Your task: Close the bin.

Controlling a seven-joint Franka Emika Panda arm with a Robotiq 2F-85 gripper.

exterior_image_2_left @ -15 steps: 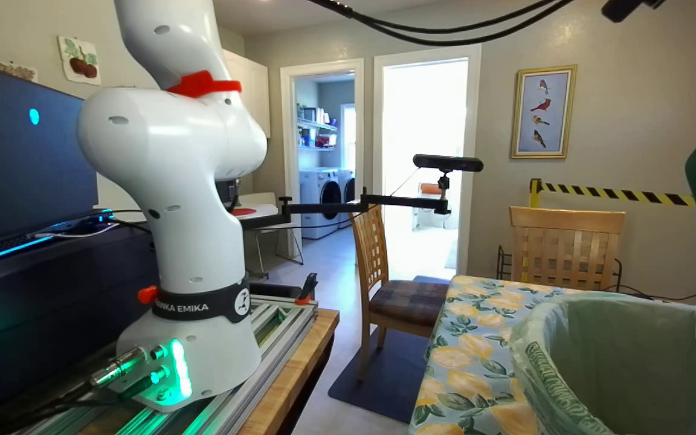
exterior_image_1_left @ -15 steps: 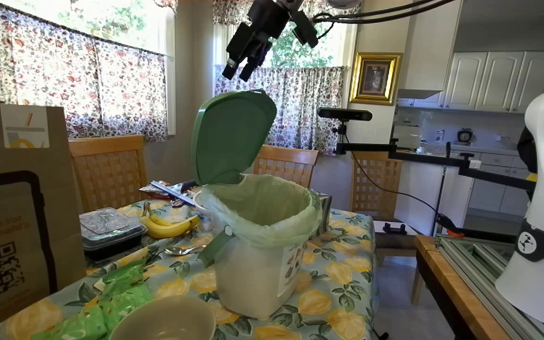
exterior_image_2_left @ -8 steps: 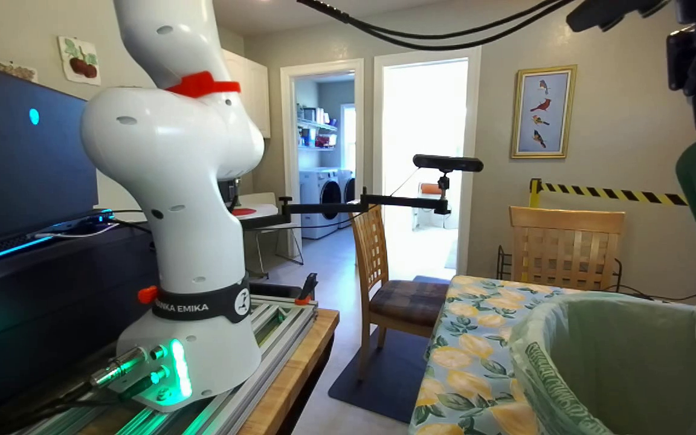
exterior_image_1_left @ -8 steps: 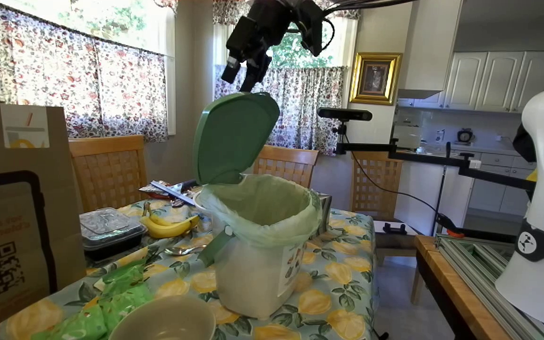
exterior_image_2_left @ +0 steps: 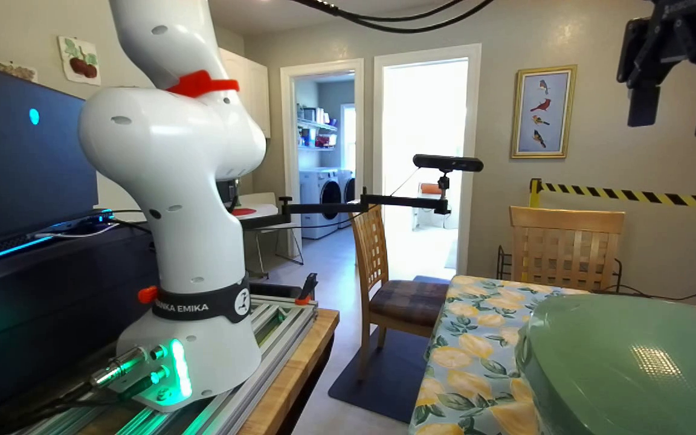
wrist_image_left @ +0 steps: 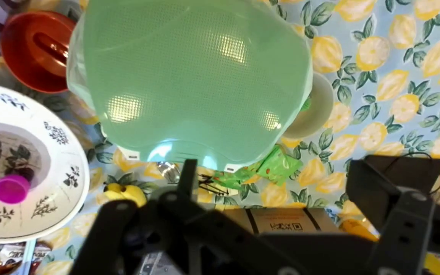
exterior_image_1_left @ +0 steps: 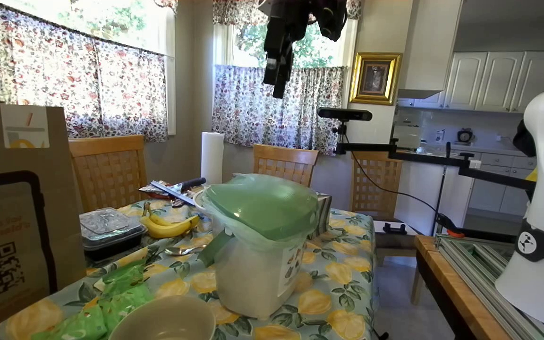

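The pale whitish-green plastic bin point(exterior_image_1_left: 248, 281) stands on the lemon-print surface point(exterior_image_1_left: 328, 278), its green plastic lid point(exterior_image_1_left: 272, 205) down over the opening. In an exterior view, a round beige bowl point(exterior_image_1_left: 165, 316) lies at the bin's eight o'clock. The black pincer point(exterior_image_2_left: 679, 121) hangs above the lid, toward twelve o'clock, fingers apart.

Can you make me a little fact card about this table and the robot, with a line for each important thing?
Bin: whitish, standing on the lemon-patterned tablecloth
Lid: green, down over the bin's opening; whether it clicked shut, I can't tell
End effector: open, holding nothing, higher than the lid and apart from it
Fruit: bananas, beside a clear-topped container
Dishes: beige bowl; patterned white plate with a small pink cup on it
Bag: big brown paper bag, printed with a square code
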